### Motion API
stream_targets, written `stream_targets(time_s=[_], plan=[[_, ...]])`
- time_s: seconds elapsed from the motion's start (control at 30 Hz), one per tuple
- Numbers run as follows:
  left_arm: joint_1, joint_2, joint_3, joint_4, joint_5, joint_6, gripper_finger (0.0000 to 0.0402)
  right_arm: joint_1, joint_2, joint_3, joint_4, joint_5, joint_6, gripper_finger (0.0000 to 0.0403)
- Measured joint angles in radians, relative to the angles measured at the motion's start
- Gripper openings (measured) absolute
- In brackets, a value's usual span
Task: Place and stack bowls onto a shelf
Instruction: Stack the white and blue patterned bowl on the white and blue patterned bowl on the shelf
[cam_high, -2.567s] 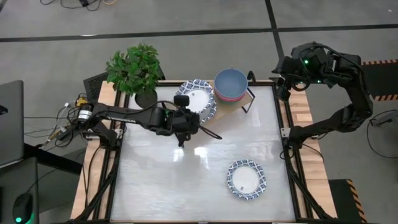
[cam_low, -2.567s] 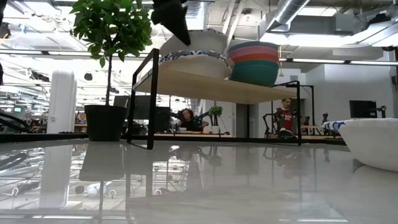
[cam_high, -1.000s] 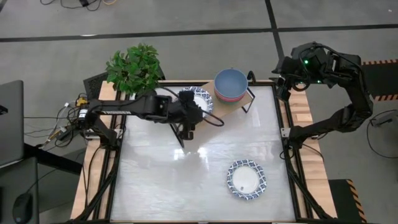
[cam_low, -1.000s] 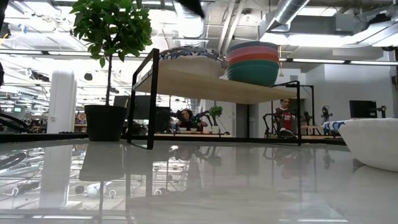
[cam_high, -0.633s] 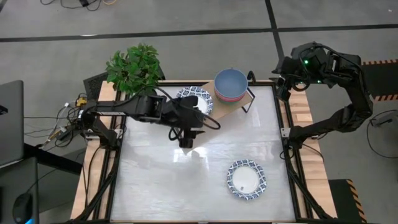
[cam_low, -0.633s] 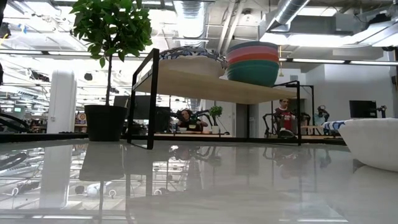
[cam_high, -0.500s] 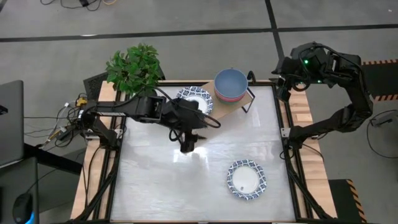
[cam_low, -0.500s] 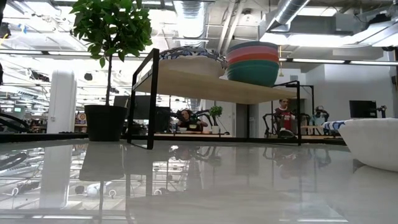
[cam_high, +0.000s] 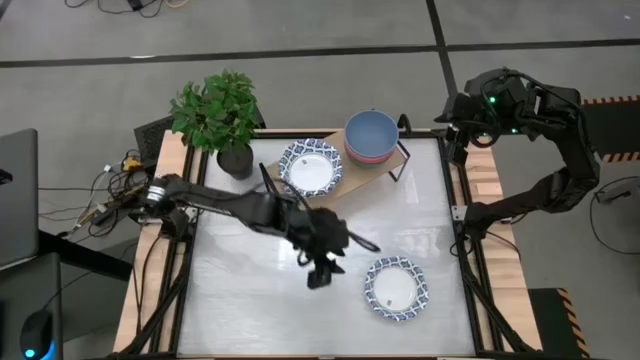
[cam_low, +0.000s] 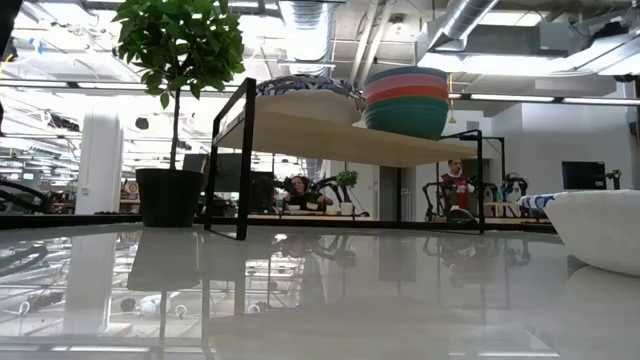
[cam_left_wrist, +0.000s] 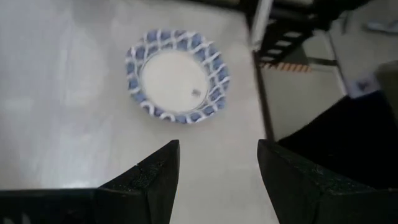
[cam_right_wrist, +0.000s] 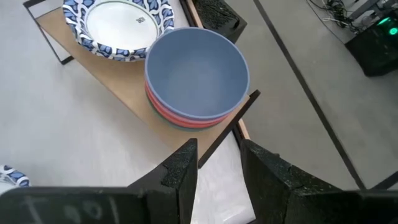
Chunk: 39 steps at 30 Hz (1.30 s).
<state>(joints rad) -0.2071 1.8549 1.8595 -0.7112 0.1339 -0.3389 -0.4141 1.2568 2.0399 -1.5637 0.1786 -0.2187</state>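
Step in hand: pickup of the last loose bowl. Your left claw (cam_high: 318, 276) hangs over the middle of the desk (cam_high: 240, 290), just beside the patterned bowl (cam_high: 394, 287) that sits alone toward the desk's near right part. The claw's fingers stand apart with nothing between them; in the left wrist view the bowl (cam_left_wrist: 177, 76) lies ahead of the open fingertips, not yet between them.

Your right claw (cam_right_wrist: 214, 165) waits off the far right corner of the desk, above and to the right of the shelf (cam_high: 385, 168). Its fingers stand apart and carry nothing.

Next move, as judged from the layout: bring the left claw across to the bowl's rim, lower one finger inside and one outside the wall, close, lift clear, and carry the bowl to the shelf. The likely target is the patterned stack (cam_high: 311, 167) on the shelf's left part. Keep the lift high enough to clear the shelf's black end frame (cam_low: 236, 150).

Count:
- Patterned bowls on the desk: one.
- Patterned bowls on the shelf: one stack; the number in it cannot be told.
- Plain bowls on the shelf: three in one stack (cam_low: 406, 100), green at the bottom, pink-red in the middle, blue (cam_right_wrist: 196, 70) on top.
- Shelves: one.
- Potted plants (cam_high: 217, 113): one, at the far left corner.
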Motion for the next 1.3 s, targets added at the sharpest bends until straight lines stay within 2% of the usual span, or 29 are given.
stream_targets(time_s=[0.13,0.27,0.37,0.6,0.8,0.93,1.1,1.3], plan=[[-0.032,0.074,-0.001,0.002,-0.092,-0.085,0.0201,0.0,0.0,0.0,0.0,-0.004,0.0,0.015],[-0.066,0.156,-0.001,0.077,-0.172,-0.152,0.0201,0.0,0.005,0.0,0.0,-0.022,0.002,0.015],[-0.086,0.225,-0.001,0.192,-0.231,-0.244,0.0201,-0.001,0.009,0.0,0.0,-0.06,0.012,0.015],[-0.098,0.413,-0.001,0.533,-0.358,-0.47,0.0201,-0.001,0.008,-0.001,-0.005,-0.073,0.057,0.015],[-0.096,0.536,0.047,0.509,-0.404,-0.583,0.0198,-0.001,0.007,0.0,-0.008,-0.076,-0.026,0.015],[-0.096,0.568,0.056,0.504,-0.46,-0.652,0.0197,0.001,0.007,0.0,-0.008,-0.076,-0.07,0.015],[-0.096,0.566,0.056,0.489,-0.476,-0.712,0.0197,0.016,0.0,0.0,-0.007,-0.076,-0.071,0.015],[-0.096,0.492,0.058,0.48,-0.533,-0.667,0.0197,0.014,-0.024,0.0,-0.007,-0.077,-0.07,0.015]])
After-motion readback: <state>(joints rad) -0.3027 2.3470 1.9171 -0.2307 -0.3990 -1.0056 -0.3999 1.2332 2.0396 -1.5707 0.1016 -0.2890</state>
